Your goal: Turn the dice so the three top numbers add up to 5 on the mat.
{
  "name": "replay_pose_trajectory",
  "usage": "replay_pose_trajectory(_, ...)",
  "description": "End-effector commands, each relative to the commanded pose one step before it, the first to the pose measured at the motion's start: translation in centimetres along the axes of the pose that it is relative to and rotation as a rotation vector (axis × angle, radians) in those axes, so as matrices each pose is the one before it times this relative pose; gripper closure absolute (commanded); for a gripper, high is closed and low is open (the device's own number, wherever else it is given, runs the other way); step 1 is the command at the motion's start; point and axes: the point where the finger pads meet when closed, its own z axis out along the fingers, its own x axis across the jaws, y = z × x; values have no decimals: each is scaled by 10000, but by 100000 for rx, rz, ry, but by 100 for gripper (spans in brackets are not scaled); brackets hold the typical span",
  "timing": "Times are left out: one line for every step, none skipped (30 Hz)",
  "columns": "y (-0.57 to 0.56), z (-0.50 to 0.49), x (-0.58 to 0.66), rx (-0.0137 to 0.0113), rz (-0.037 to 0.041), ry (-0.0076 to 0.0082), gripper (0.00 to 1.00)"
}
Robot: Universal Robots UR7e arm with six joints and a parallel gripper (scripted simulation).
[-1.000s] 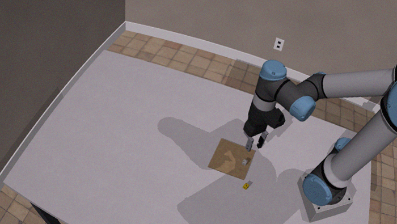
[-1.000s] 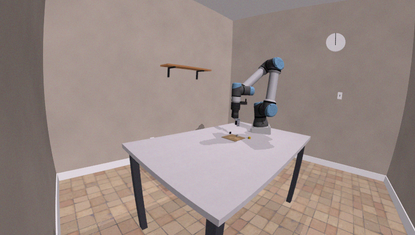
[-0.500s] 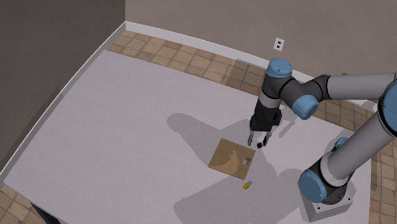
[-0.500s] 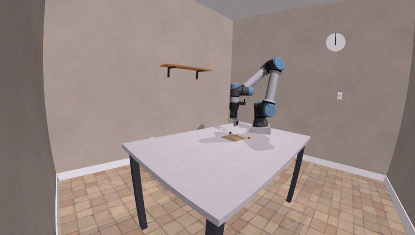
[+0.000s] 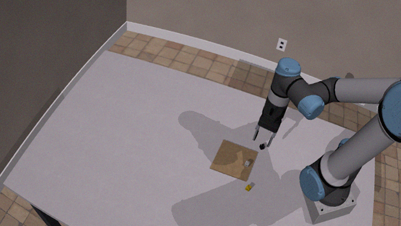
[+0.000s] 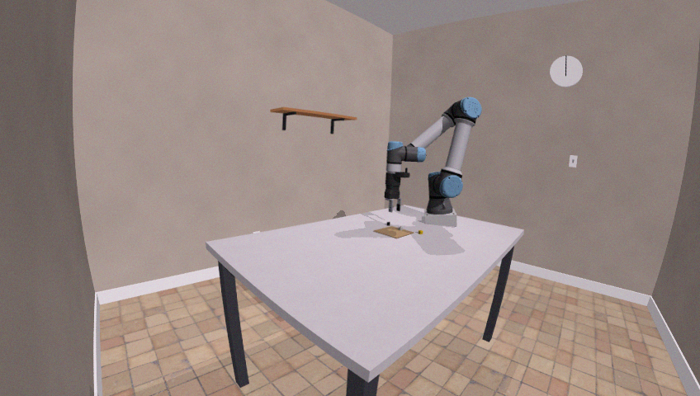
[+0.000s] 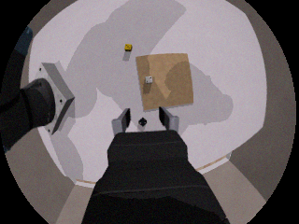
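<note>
Three dice, and only the white die [image 5: 247,163] sits on the mat [image 5: 229,154]. The black die [image 5: 261,146] lies on the table [image 5: 123,143] just off the mat's far corner; the yellow die [image 5: 248,187] lies just off the near edge. The tool [image 5: 263,138] hangs spread wide and empty, right above the black one. The move, by my read: drop straight down, straddle it squarely, close gently — a skewed pinch could flick it away. Pips are too small to read.

Dice [image 5: 247,163] pips perhaps too small.
</note>
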Motion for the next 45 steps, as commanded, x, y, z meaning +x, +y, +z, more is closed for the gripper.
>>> replay_pose_trajectory(8309, 1173, -412, -439, 17225, -26, 0)
replay_pose_trajectory(1986, 330, 119, -8, 3840, 11, 0)
replay_pose_trajectory(460, 76, 44, -2, 886, 3, 0)
replay_pose_trajectory(0, 0, 0, 0, 0, 0, 0)
replay_pose_trajectory(0, 0, 0, 0, 0, 0, 0)
replay_pose_trajectory(2396, 393, 237, -10, 4573, 14, 0)
replay_pose_trajectory(2333, 380, 319, -10, 4410, 15, 0)
replay_pose_trajectory(2260, 366, 391, -10, 4237, 16, 0)
replay_pose_trajectory(2177, 351, 452, -10, 4056, 16, 0)
replay_pose_trajectory(2085, 335, 503, -9, 3867, 16, 0)
replay_pose_trajectory(1986, 319, 542, -9, 3672, 16, 0)
replay_pose_trajectory(1881, 302, 571, -8, 3470, 16, 0)
replay_pose_trajectory(1771, 284, 589, -8, 3264, 16, 0)
replay_pose_trajectory(1657, 266, 596, -7, 3053, 16, 0)
replay_pose_trajectory(1540, 248, 594, -6, 2840, 15, 0)
replay_pose_trajectory(1422, 229, 583, -6, 2624, 14, 0)
replay_pose_trajectory(1303, 210, 564, -5, 2408, 14, 0)
replay_pose_trajectory(1184, 192, 537, -5, 2193, 13, 0)
replay_pose_trajectory(1066, 173, 504, -4, 1979, 12, 0)
replay_pose_trajectory(951, 155, 466, -4, 1768, 11, 0)
replay_pose_trajectory(0, 0, 0, 0, 0, 0, 0)
replay_pose_trajectory(0, 0, 0, 0, 0, 0, 0)
replay_pose_trajectory(838, 137, 425, -3, 1562, 10, 0)
replay_pose_trajectory(729, 119, 380, -3, 1362, 9, 0)
replay_pose_trajectory(624, 103, 333, -2, 1169, 7, 0)
replay_pose_trajectory(525, 86, 286, -2, 984, 6, 0)
replay_pose_trajectory(431, 71, 239, -2, 811, 5, 0)
replay_pose_trajectory(345, 57, 194, -1, 649, 4, 0)
replay_pose_trajectory(266, 44, 151, -1, 501, 3, 0)
replay_pose_trajectory(196, 32, 112, -1, 369, 2, 0)
replay_pose_trajectory(134, 22, 77, 0, 254, 2, 0)
replay_pose_trajectory(84, 14, 48, 0, 158, 1, 0)
replay_pose_trajectory(44, 7, 26, 0, 83, 1, 0)
replay_pose_trajectory(17, 3, 10, 0, 31, 0, 0)
replay_pose_trajectory(2, 0, 1, 0, 5, 0, 0)
replay_pose_trajectory(0, 0, 0, 0, 0, 0, 36)
replay_pose_trajectory(0, 0, 0, 0, 0, 0, 36)
replay_pose_trajectory(0, 0, 0, 0, 0, 0, 36)
replay_pose_trajectory(0, 0, 0, 0, 0, 0, 36)
replay_pose_trajectory(0, 0, 0, 0, 0, 0, 36)
replay_pose_trajectory(0, 0, 0, 0, 0, 0, 36)
replay_pose_trajectory(0, 0, 0, 0, 0, 0, 36)
replay_pose_trajectory(0, 0, 0, 0, 0, 0, 36)
replay_pose_trajectory(0, 0, 0, 0, 0, 0, 36)
replay_pose_trajectory(0, 0, 0, 0, 0, 0, 36)
